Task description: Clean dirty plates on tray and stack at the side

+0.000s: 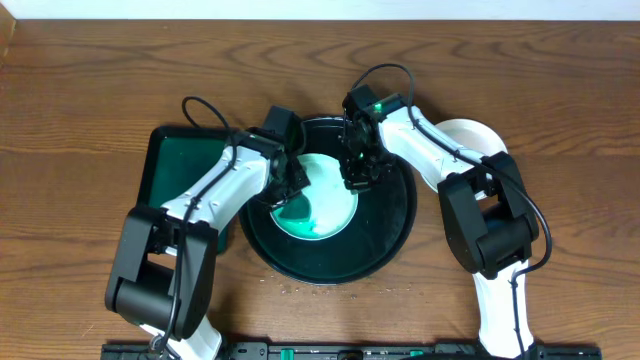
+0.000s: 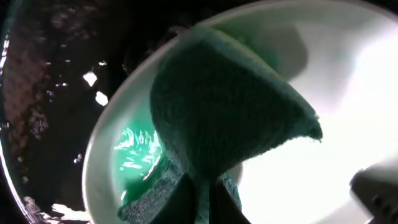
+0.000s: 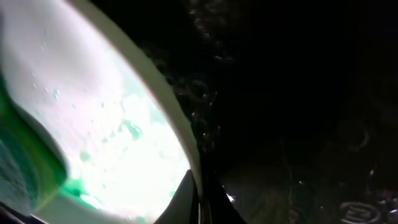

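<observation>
While the plate (image 1: 322, 210) sits mid-frame in the black tray (image 1: 390, 240), looking wet, slick, stiff and breakable, I judge its thin rim the only grip, where my right pincer (image 1: 358, 178) is nipped shut, my left pincer (image 1: 288, 190) clamped on the soft sponge (image 2: 224, 106).

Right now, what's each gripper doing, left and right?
Left gripper: closed, holding the green sponge against the plate.
Right gripper: closed, pinching the rim of the plate.
</observation>
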You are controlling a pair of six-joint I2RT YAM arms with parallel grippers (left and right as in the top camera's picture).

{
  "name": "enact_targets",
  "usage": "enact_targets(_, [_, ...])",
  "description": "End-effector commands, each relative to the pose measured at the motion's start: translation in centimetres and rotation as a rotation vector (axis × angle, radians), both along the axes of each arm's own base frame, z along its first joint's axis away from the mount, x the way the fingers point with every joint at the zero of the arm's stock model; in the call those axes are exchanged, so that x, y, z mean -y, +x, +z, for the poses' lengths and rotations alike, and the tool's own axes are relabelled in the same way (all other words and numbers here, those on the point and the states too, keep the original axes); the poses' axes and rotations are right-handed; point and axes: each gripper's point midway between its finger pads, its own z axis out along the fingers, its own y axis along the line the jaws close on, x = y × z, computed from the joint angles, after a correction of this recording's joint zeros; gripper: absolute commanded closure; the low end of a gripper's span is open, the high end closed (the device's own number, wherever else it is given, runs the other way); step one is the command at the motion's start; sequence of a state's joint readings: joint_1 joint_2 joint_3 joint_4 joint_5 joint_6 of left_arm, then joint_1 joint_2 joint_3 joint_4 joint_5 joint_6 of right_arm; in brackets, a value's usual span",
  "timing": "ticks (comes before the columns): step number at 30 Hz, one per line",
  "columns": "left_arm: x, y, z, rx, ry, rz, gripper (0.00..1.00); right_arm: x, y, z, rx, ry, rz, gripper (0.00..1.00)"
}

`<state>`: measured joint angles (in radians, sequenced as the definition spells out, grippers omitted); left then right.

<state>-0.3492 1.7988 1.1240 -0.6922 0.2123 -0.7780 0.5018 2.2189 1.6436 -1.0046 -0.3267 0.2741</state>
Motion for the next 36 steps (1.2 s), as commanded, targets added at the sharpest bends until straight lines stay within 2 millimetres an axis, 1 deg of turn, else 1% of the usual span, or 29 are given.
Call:
enact_targets(1, [1.5,-3.0,-0.8,-0.167,-0.089,0.091,0.93,-0.9,0.7,-0.2,0.013,0.073,0.004,0.99])
enact_targets(4, [3.0,-3.1,-0.6,-0.171,-0.122,0.119,0.93,-1.2,1.0,-0.2,0.026,0.081,0.003,0.99])
enact_targets(6, [4.0,-1.9,-0.6,-0.103,-0.135,0.092,0.93,-1.1,0.9,-0.2,0.024,0.076,0.004,0.99])
enact_targets(7, [3.8,-1.5,-0.6,-0.083,-0.126,0.093,0.93,-1.1,0.9,-0.2,0.024,0.075,0.004,0.99])
enact_targets(9, [2.8,-0.3,-0.9,-0.022,-0.061,0.099,0.93,-1.0,0.9,-0.3,0.026,0.067,0.006,0.99])
enact_targets(10, [1.0,0.7,-1.1,0.033,0.032,0.115,0.93,-1.1,0.8,-0.3,0.028,0.065,0.010,0.99])
enact_targets(11, [0.0,1.2,-1.2,0.059,0.076,0.115,0.93,-1.1,0.8,-0.3,0.027,0.064,0.010,0.99])
enact_targets(13, [-0.9,2.2,-0.7,0.099,0.109,0.044,0.93,-1.1,0.7,-0.4,0.026,0.063,0.010,0.99])
enact_targets(14, [-1.6,2.7,-0.1,0.105,0.132,0.014,0.93,-1.0,0.8,-0.4,0.028,0.061,0.010,0.99])
enact_targets(16, [-2.4,2.5,0.5,0.087,0.161,-0.002,0.93,-1.1,0.8,-0.4,0.028,0.061,0.010,0.99])
enact_targets(17, [-2.6,1.8,0.5,0.051,0.168,-0.008,0.93,-1.0,0.8,-0.4,0.027,0.061,0.009,0.99])
enact_targets(18, [-2.4,1.2,0.5,0.027,0.157,-0.014,0.93,-1.0,0.8,-0.4,0.027,0.061,0.009,0.99])
enact_targets(19, [-1.8,0.5,0.4,-0.003,0.124,-0.021,0.93,-1.1,0.8,-0.4,0.027,0.061,0.007,0.99])
enact_targets(20, [-0.2,-0.5,0.5,-0.048,0.043,-0.039,0.93,-1.1,0.8,-0.4,0.027,0.061,0.007,0.99])
enact_targets(22, [2.5,-1.5,1.0,-0.081,-0.083,-0.096,0.93,-1.1,0.8,-0.4,0.027,0.061,0.007,0.99])
enact_targets(23, [3.2,-1.7,1.0,-0.077,-0.094,-0.112,0.93,-1.1,0.8,-0.4,0.027,0.061,0.007,0.99])
enact_targets(26, [3.7,-1.0,0.8,-0.031,-0.071,-0.133,0.93,-1.1,0.8,-0.4,0.027,0.061,0.007,0.99])
enact_targets(27, [3.2,-0.3,0.6,0.003,-0.035,-0.131,0.93,-1.1,0.8,-0.4,0.027,0.061,0.007,0.99])
enact_targets(29, [0.3,1.3,0.3,0.075,0.142,-0.107,0.93,-1.0,0.8,-0.4,0.026,0.061,0.007,0.99])
enact_targets(31, [-2.9,2.6,0.6,0.143,0.332,-0.098,0.93,-1.0,0.7,-0.4,0.025,0.060,0.007,0.99])
enact_targets(32, [-3.5,2.7,0.7,0.151,0.368,-0.094,0.93,-1.0,0.7,-0.4,0.025,0.060,0.007,0.99])
enact_targets(33, [-3.5,2.6,0.7,0.145,0.370,-0.094,0.93,-1.0,0.7,-0.4,0.026,0.061,0.007,0.99])
enact_targets(34, [-2.9,2.1,0.5,0.122,0.327,-0.102,0.93,-1.0,0.8,-0.4,0.026,0.061,0.007,0.99])
enact_targets(36, [-0.6,0.9,0.2,0.064,0.189,-0.121,0.93,-1.0,0.7,-0.4,0.026,0.061,0.007,0.99])
